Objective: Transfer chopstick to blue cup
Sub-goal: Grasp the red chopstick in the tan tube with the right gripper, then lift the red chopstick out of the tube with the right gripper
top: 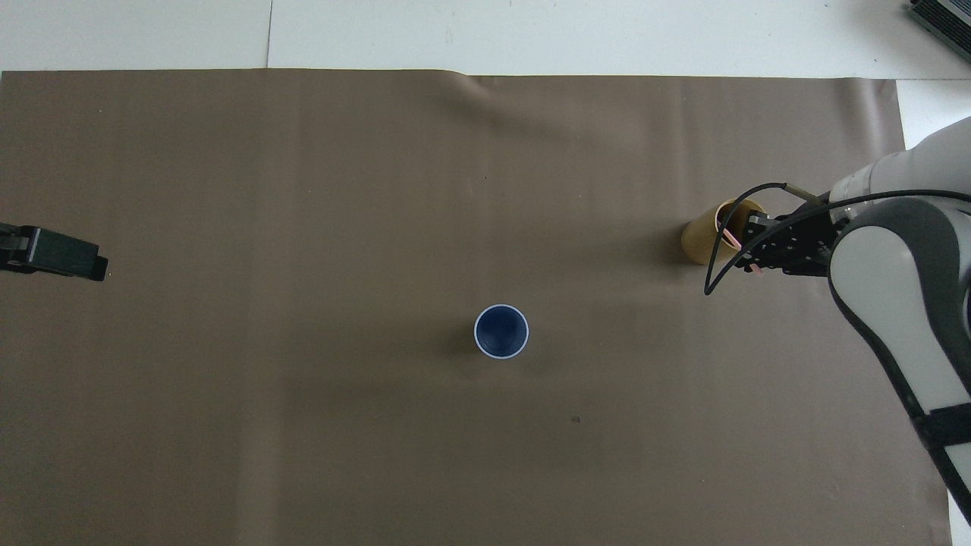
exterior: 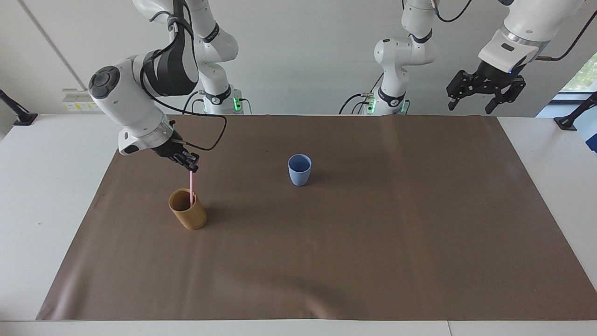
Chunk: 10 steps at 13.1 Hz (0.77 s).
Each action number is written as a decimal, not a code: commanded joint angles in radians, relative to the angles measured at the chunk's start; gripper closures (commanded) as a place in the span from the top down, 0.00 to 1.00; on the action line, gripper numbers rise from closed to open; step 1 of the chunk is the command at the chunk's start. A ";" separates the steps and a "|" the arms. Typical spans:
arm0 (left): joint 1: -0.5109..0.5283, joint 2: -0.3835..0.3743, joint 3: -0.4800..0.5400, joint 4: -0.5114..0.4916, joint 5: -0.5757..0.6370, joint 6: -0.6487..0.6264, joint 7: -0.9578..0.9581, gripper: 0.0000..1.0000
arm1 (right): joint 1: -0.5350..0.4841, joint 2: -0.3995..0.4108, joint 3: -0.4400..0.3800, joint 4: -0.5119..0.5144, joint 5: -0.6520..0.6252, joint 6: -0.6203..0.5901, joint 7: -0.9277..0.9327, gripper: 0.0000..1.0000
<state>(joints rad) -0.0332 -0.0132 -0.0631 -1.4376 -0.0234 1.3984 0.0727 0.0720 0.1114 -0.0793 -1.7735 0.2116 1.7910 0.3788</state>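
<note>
Brown cup (exterior: pixel 187 214) ringed the pink chopstick (exterior: pixel 191 185) pinched by the right claw (exterior: pixel 190 164); blue cup (exterior: pixel 299 170) stood well apart; left claw (exterior: pixel 485 91) waited, wide.

The chopstick (exterior: pixel 191 188) stands in the cup (exterior: pixel 188 209) at the right arm's end; the other cup (exterior: pixel 299 170) stands mid-mat (exterior: pixel 373 242), seemingly slightly nearer the robots.
</note>
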 commanded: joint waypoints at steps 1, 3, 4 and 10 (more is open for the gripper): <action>0.015 -0.024 -0.011 -0.024 0.014 -0.009 0.004 1.00 | -0.012 -0.015 0.001 0.075 -0.001 -0.064 -0.018 0.00; 0.015 -0.024 -0.011 -0.024 0.014 -0.009 0.004 1.00 | -0.006 -0.025 0.007 0.103 -0.001 -0.097 -0.011 0.00; 0.015 -0.024 -0.011 -0.023 0.014 -0.009 0.004 1.00 | 0.005 -0.035 0.010 0.120 -0.003 -0.125 -0.005 0.00; 0.015 -0.024 -0.011 -0.024 0.014 -0.009 0.004 1.00 | 0.145 -0.122 0.019 0.141 -0.112 -0.283 0.090 0.00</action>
<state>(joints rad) -0.0332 -0.0134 -0.0631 -1.4376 -0.0234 1.3984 0.0727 0.1609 0.0088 -0.0631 -1.6253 0.1340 1.5247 0.4065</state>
